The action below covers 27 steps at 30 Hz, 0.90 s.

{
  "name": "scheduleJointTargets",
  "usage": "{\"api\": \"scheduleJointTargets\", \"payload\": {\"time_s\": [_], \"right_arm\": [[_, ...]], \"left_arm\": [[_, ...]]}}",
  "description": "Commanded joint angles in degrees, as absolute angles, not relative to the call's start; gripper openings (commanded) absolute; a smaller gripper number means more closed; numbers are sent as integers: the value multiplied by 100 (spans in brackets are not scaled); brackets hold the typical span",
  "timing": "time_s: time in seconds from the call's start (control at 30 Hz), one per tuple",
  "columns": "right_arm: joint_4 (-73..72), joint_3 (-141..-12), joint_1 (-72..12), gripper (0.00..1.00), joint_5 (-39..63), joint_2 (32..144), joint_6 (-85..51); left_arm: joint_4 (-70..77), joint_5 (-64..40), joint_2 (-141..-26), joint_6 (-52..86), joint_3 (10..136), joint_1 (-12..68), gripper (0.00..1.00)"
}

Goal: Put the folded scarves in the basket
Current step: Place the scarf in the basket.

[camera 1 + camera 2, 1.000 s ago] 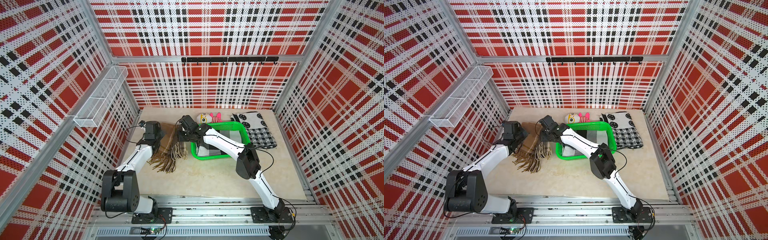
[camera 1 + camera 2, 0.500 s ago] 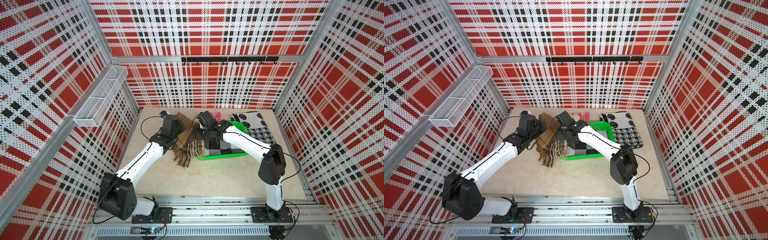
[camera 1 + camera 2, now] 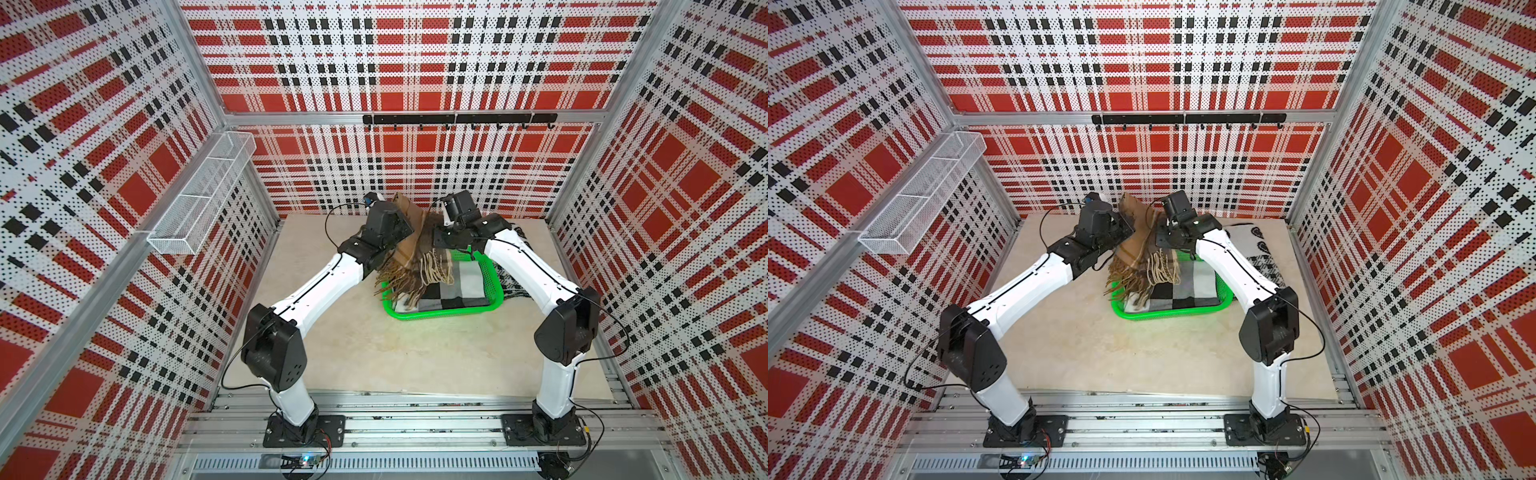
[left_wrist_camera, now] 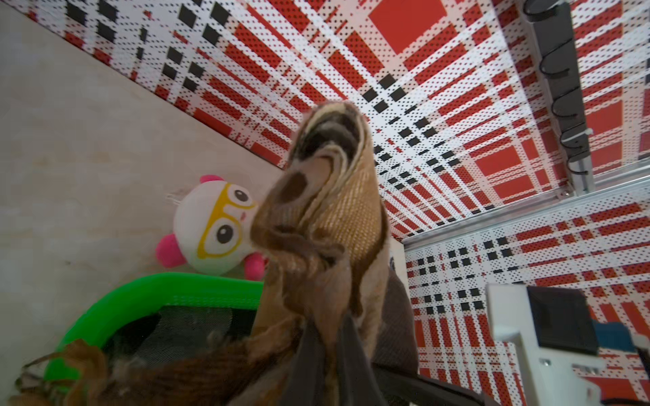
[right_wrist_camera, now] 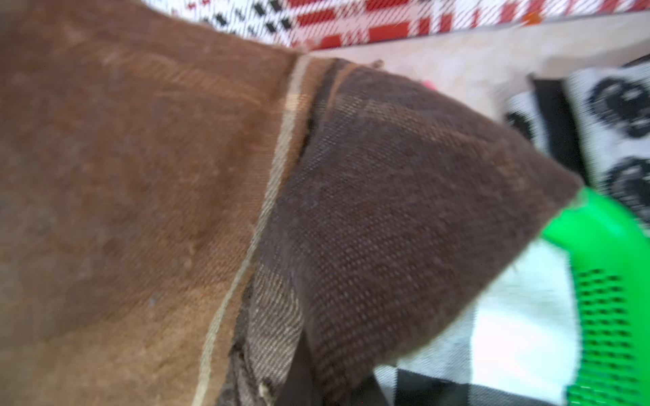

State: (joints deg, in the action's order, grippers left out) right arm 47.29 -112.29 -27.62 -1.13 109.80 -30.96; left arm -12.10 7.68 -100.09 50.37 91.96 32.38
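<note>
Scarf (image 3: 409, 249) is now swung over, clamped by left gripper (image 3: 404, 227) and right gripper (image 3: 435, 237), basket (image 3: 440, 312) just below them, so nearly drop time.

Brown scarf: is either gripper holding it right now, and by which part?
Both: left gripper and right gripper each pinch the brown scarf at its upper end, from opposite sides; fringe hangs over the basket.

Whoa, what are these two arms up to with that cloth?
Two robot arms hold a brown, fringed woven scarf up between them, the left gripper and right gripper each shut on it. It hangs above a bright green perforated plastic basket, fringe dangling over one corner. A folded black, white and grey checked cloth already lies inside.
</note>
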Motion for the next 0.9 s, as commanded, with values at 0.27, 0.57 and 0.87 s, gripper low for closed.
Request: {"api": "scheduleJointTargets", "payload": {"time_s": [0.27,0.57,0.87], "right_arm": [[4746,-10816,-2101,0,79,10413,-2683],[4193,-9455,-2103,0,40,10271,-2698],[4050,-8984,-2100,0,-153,10636,-2713]], "left_arm": [[-1087,561,-10464,5224,9539,3684,0],[-536,542,-10280,5339,8105,3835,0],[-390,808,-10213,5276,7374,3841,0]]}}
